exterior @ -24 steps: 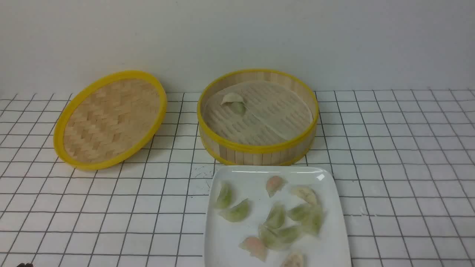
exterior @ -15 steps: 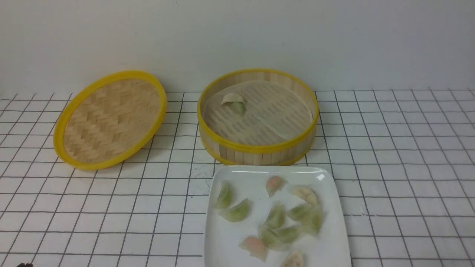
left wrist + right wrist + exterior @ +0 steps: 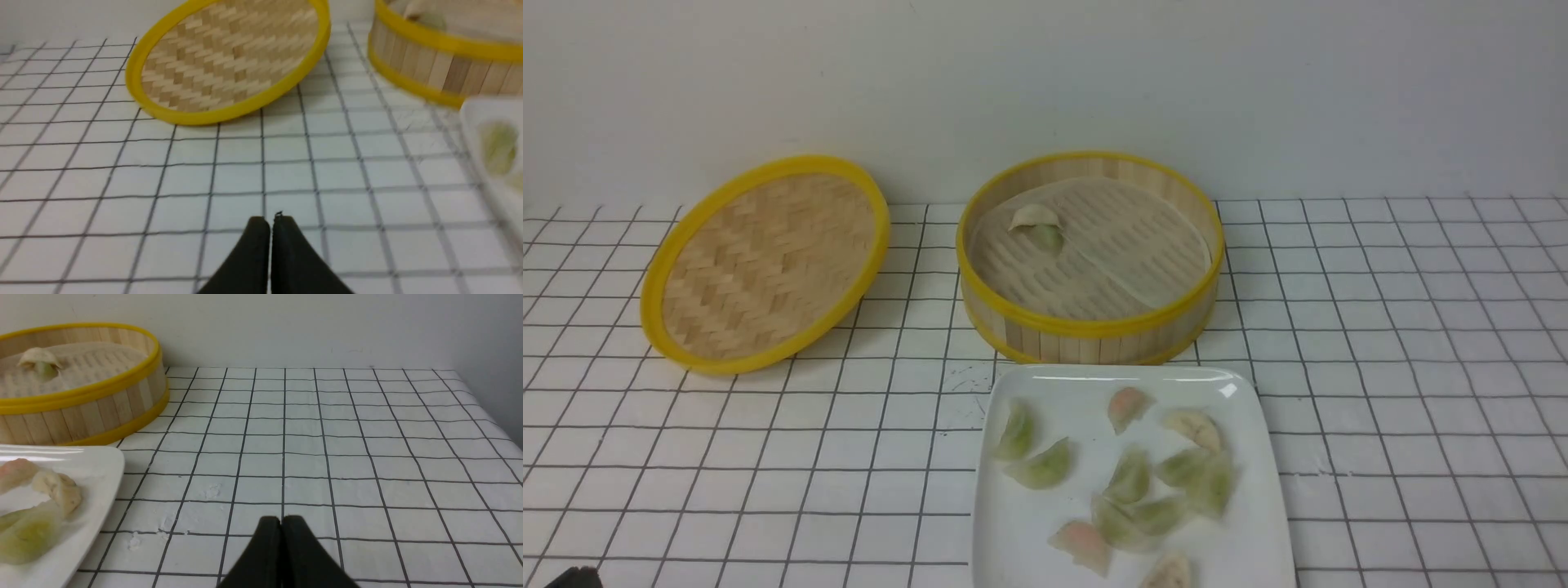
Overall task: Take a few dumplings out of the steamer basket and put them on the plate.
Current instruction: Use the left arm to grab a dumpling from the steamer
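The steamer basket stands at the back middle of the table. A creamy white dumpling and a pale green dumpling lie together on its liner at the far left side. The white square plate sits just in front of the basket and holds several green, pinkish and creamy dumplings. My left gripper is shut and empty, low over the table, left of the plate; in the front view only a dark tip shows. My right gripper is shut and empty over the table, right of the plate.
The shallow woven bamboo lid with its yellow rim leans tilted on the table left of the basket; it also shows in the left wrist view. A pale wall runs behind the gridded tablecloth.
The dark tip of my left gripper at the lower left corner of the front view shows slightly more than before. Basket, plate and dumplings have not moved.
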Tool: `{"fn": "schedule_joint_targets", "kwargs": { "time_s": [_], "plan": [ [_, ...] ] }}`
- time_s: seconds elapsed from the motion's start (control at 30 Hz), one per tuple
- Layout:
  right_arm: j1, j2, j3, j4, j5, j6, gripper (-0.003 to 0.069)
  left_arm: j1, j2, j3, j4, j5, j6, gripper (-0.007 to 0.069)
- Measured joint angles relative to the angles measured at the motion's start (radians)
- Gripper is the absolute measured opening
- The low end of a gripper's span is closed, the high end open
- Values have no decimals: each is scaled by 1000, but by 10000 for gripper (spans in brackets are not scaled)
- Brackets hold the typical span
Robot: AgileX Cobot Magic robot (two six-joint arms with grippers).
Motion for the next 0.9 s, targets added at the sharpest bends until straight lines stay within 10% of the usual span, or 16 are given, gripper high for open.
{"fn": "schedule_joint_targets", "kwargs": {
  "time_s": [0.27, 0.4, 0.7, 0.9],
  "plan": [
    [0, 0, 0, 0, 0, 0, -15, 0, 0, -4, -435, -436, -140, -6],
    [0, 0, 0, 0, 0, 0, -15, 0, 32, -146, -443, -474, -136, -6],
    [0, 0, 0, 0, 0, 0, -15, 0, 780, -1008, -245, 541, 30, -6],
    [0, 0, 0, 0, 0, 0, -15, -1, 1283, -1374, -223, 807, 304, -6]
  ]
}}
